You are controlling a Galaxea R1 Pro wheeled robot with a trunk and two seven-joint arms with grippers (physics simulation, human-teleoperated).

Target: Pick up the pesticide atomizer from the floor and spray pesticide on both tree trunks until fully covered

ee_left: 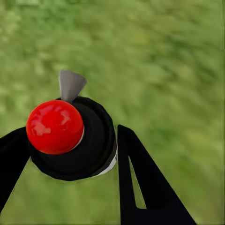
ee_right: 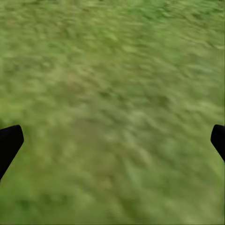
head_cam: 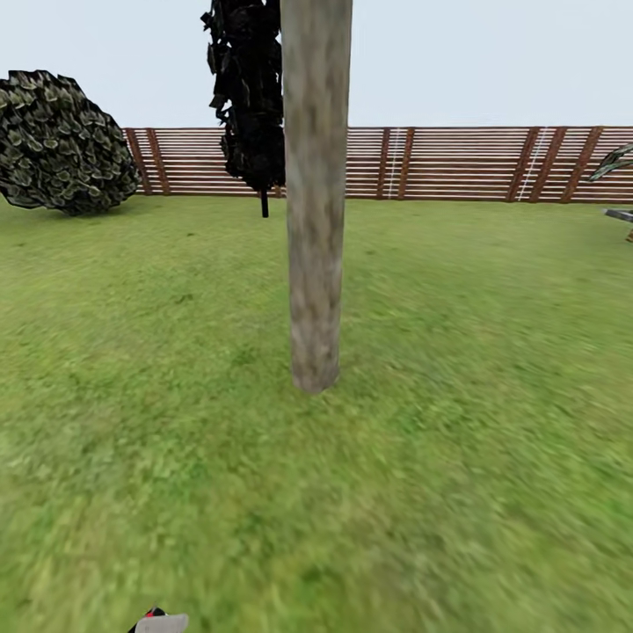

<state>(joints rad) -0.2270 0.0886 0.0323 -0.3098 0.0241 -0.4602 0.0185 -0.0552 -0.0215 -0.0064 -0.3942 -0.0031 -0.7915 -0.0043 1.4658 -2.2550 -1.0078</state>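
Currently left gripper (ee_left: 70, 145) is clamped on the pesticide atomizer (ee_left: 77, 140): black body pinched between both fingers (ee_left: 140, 183), red top (ee_left: 55, 126) facing the wrist camera, grey nozzle (ee_left: 70, 84) sticking out over the lawn (ee_left: 164, 70). Head view: atomizer tip (head_cam: 158, 622) at the bottom edge, left of centre. Bush (head_cam: 61, 141) far left, dark cypress-like tree (head_cam: 251, 97) by the slat fence (head_cam: 457, 163), tree trunk (head_cam: 315, 202) dead centre, close ahead. Right gripper (ee_right: 112, 140) spread wide, holding nothing, grass beneath.
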